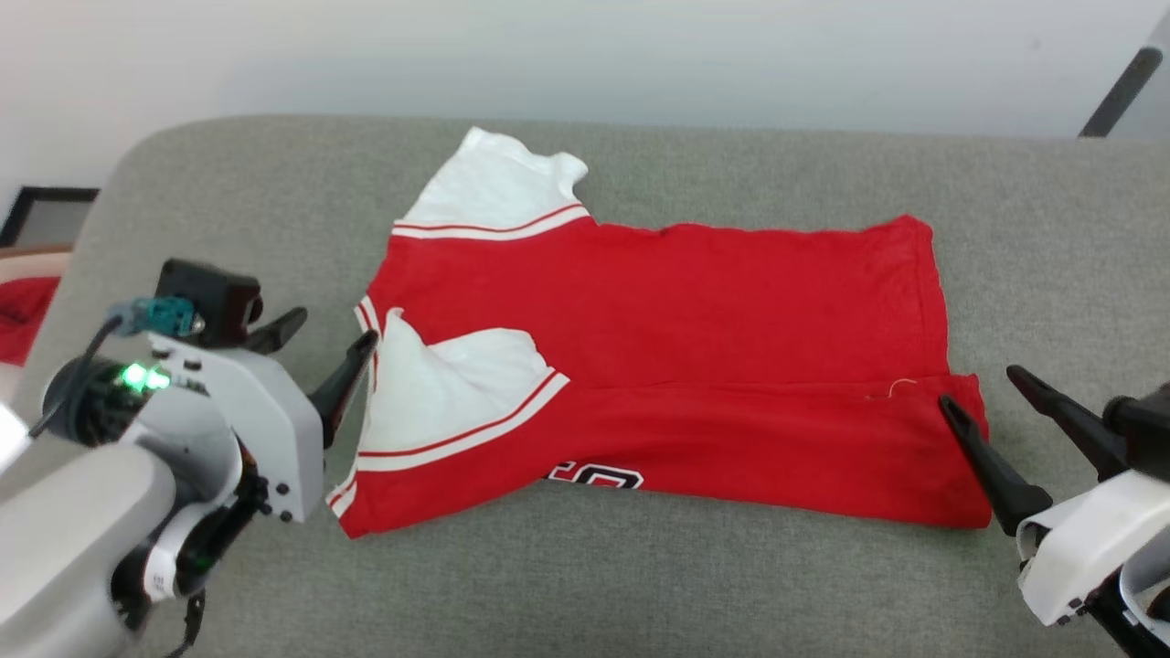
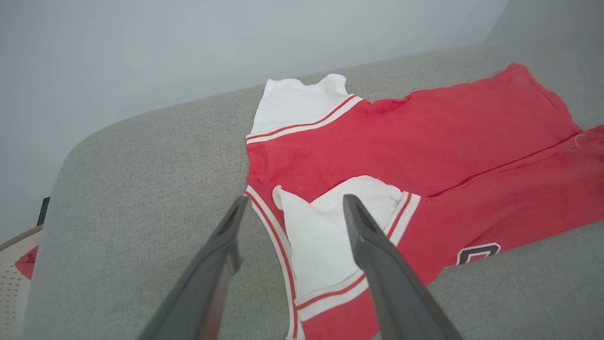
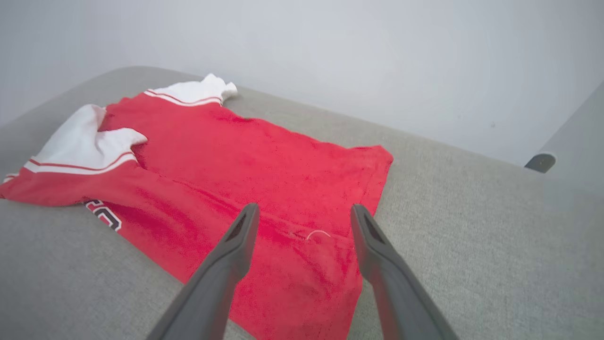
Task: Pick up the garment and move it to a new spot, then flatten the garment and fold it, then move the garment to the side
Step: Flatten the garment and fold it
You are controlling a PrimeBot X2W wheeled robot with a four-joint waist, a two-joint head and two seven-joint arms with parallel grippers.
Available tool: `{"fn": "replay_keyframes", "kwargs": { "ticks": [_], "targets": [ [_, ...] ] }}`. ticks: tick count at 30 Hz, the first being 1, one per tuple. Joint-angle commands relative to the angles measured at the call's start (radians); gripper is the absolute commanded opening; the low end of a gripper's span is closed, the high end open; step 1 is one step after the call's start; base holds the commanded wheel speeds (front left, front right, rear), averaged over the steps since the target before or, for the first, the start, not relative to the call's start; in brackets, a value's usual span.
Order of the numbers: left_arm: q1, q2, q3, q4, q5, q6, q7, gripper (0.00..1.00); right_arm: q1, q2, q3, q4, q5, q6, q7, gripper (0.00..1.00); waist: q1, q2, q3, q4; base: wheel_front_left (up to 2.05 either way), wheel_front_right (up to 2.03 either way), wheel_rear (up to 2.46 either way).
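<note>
You see the garment [image 1: 686, 311] lying in the middle of the grey fabric-covered tabletop [image 1: 640, 585], collar end toward the robot's left and hem toward its right. It is a red jersey shirt with white short sleeves, each edged with red and white stripes. Its near long side is folded up over the body, so only a small piece of the black-and-white chest graphic [image 1: 599, 477] looks out at the near edge. The near sleeve [image 1: 457, 384] lies folded onto the red body, and the far sleeve [image 1: 498, 187] sticks out flat. A thin white thread [image 1: 900, 388] curls near the hem. The left gripper [image 1: 336, 327] is spread wide at the collar edge and holds nothing. The right gripper [image 1: 980, 385] is spread too, at the near hem corner, also empty. Beyond the tabletop's left edge lies something red [image 1: 23, 315], perhaps another cloth; too little of it is visible to say.
</note>
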Motion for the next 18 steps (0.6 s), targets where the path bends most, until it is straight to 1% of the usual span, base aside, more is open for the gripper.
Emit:
{"fn": "replay_keyframes", "kwargs": {
  "ticks": [1, 6, 7, 8, 10, 14, 18],
  "targets": [
    [0.032, 0.013, 0.009, -0.028, -0.011, 0.031, -0.014, 1.0, 0.024, 0.006, -0.01, -0.023, -0.022, -0.001, -0.052, 1.0, 0.0, -0.0001, -0.035, 0.013, 0.0, 0.0, 0.0],
    [0.07, 0.037, 0.029, -0.101, -0.047, 0.101, -0.012, 1.0, 0.059, 0.042, -0.046, -0.072, -0.08, -0.001, -0.155, 1.0, 0.0, -0.0001, -0.055, 0.006, 0.0, 0.0, 0.0],
    [0.074, 0.042, 0.031, -0.113, -0.054, 0.11, -0.006, 1.0, 0.065, 0.058, -0.058, -0.081, -0.09, -0.001, -0.173, 1.0, 0.0, -0.0001, -0.057, 0.002, 0.0, 0.0, 0.0],
    [0.074, 0.042, 0.031, -0.113, -0.054, 0.11, -0.006, 1.0, 0.065, 0.058, -0.058, -0.081, -0.09, -0.001, -0.173, 1.0, 0.0, -0.0001, -0.057, 0.002, 0.0, 0.0, 0.0],
    [0.08, 0.047, 0.037, -0.131, -0.07, 0.13, 0.009, 1.0, 0.076, 0.079, -0.072, -0.098, -0.118, -0.001, -0.198, 1.0, 0.0, -0.0001, -0.06, -0.01, 0.0, 0.0, 0.0],
    [0.078, 0.056, 0.045, -0.135, -0.124, 0.154, 0.07, 1.0, 0.103, 0.147, -0.107, -0.12, -0.141, -0.001, -0.229, 1.0, 0.0, -0.0001, -0.057, -0.043, 0.0, 0.0, 0.0],
    [0.071, 0.06, 0.038, -0.107, -0.196, 0.168, 0.181, 1.0, 0.133, 0.204, -0.135, -0.13, -0.157, -0.001, -0.238, 1.0, 0.0, -0.0001, -0.048, -0.08, 0.0, 0.0, 0.0]
  ]
}}
